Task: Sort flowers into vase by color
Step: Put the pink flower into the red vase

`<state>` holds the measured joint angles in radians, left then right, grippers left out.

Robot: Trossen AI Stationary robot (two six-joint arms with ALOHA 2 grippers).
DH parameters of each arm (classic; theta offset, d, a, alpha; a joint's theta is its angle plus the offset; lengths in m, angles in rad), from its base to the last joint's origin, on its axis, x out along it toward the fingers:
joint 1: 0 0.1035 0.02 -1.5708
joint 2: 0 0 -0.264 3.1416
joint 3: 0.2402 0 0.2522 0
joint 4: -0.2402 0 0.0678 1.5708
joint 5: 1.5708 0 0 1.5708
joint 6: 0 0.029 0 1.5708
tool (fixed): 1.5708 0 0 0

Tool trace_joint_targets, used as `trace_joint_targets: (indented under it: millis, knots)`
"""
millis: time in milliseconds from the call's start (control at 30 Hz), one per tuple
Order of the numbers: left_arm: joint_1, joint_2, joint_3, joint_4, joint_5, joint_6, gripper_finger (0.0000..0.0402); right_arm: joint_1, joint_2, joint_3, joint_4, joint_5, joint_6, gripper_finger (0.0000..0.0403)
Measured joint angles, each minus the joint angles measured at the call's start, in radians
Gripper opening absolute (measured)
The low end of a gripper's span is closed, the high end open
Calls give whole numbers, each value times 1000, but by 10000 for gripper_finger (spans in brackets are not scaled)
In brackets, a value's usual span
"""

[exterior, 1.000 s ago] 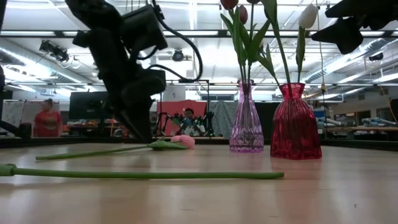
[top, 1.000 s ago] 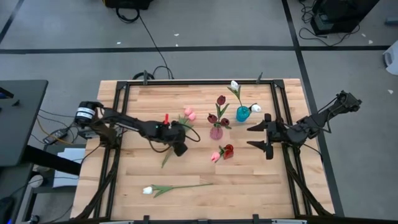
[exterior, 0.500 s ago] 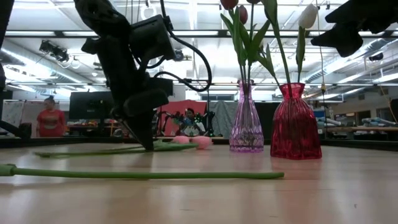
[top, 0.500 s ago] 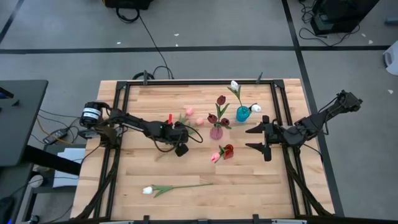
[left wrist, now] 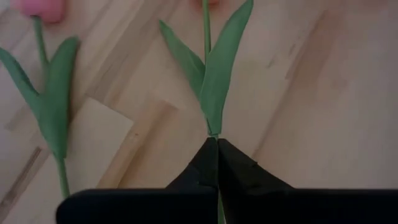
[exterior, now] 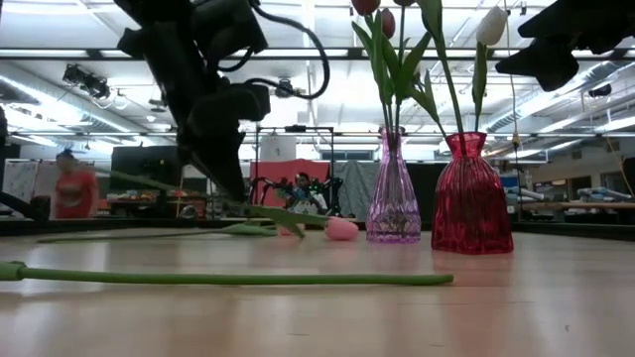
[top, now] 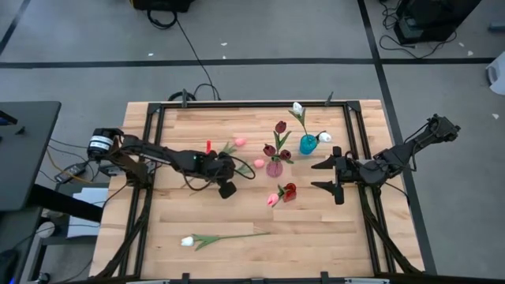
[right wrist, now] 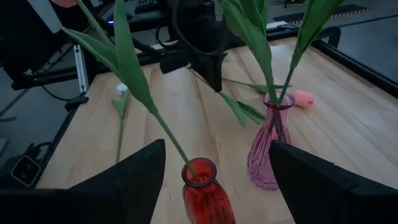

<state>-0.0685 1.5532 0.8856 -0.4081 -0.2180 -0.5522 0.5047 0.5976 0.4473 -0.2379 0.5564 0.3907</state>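
My left gripper (top: 226, 178) (left wrist: 217, 148) is shut on a pink tulip (top: 259, 163) lying left of the purple vase (top: 274, 167), which holds maroon tulips. A second pink tulip (top: 239, 142) (left wrist: 53, 93) lies flat on the table beside it. A white tulip (top: 188, 241) lies flat near the front edge. The teal vase (top: 308, 144) holds white tulips, and the red vase (top: 289, 192) holds one pink tulip. My right gripper (top: 327, 175) (right wrist: 216, 144) hangs open above the table, just right of the vases. My left gripper pinches the pink tulip's thin stem (left wrist: 214, 133) between its two fingers, right below the base of the leaves. The fingers slant down from the table's left. The pink head (exterior: 340, 228) rests on the table, while the stem's tail (exterior: 124, 176) sticks up behind the gripper.
The three vases stand close together at the table's middle right. A black frame (top: 150, 134) runs along the table's left, far and right edges. People show in the room beyond the table in the low view.
My left gripper has shut on the pink tulip's stem and risen a little. The tulip's head has slid along the table toward the purple vase, away from the other pink tulip, and its stem's tail has come up off the table.
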Motion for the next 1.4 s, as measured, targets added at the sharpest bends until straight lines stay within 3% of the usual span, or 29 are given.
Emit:
trace_joint_targets:
  millis: [167,433,600,800,1000,1167,1400]
  knots:
    - [-11,15,0,-32,31,-10,27,0,0,0,5,1,0,297]
    - [-11,72,0,-42,39,-57,135,-1,15,0,5,14,-1,297]
    - [-11,111,0,-28,39,-57,152,-1,31,0,5,4,-23,297]
    - [-11,156,3,-2,17,-1,128,-1,39,0,8,3,-27,297]
    - [-13,152,5,-2,10,31,15,-1,39,0,8,0,-27,297]
    - [-34,112,6,-13,-66,103,7,-1,39,0,13,0,-24,297]
    - [38,-84,7,-17,-101,165,3,-3,38,0,21,0,-27,297]
